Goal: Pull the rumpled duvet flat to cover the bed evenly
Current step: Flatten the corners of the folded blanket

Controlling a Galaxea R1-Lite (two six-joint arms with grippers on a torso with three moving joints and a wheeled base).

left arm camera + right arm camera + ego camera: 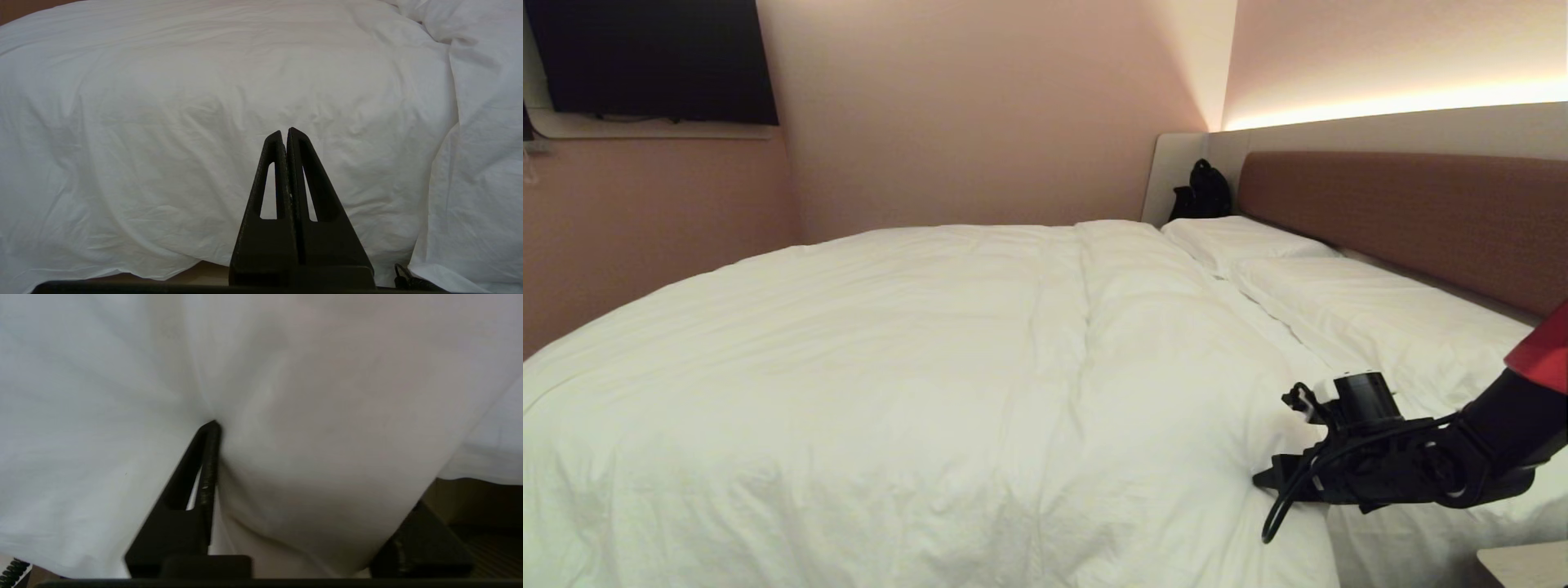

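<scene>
The white duvet lies spread over the bed, puffy and lightly wrinkled, with a crosswise crease near its head end. My right gripper is at the duvet's near right edge, just below the pillows. In the right wrist view a thick fold of duvet fills the gap between the jaws. One finger presses into the cloth and the other is mostly hidden behind it. My left gripper is shut and empty, held still in front of the duvet hanging over the bed's side.
Two flat white pillows lie along the headboard. A black bag sits in the far corner by the beige panel. A dark TV hangs on the left wall. A nightstand corner shows at the lower right.
</scene>
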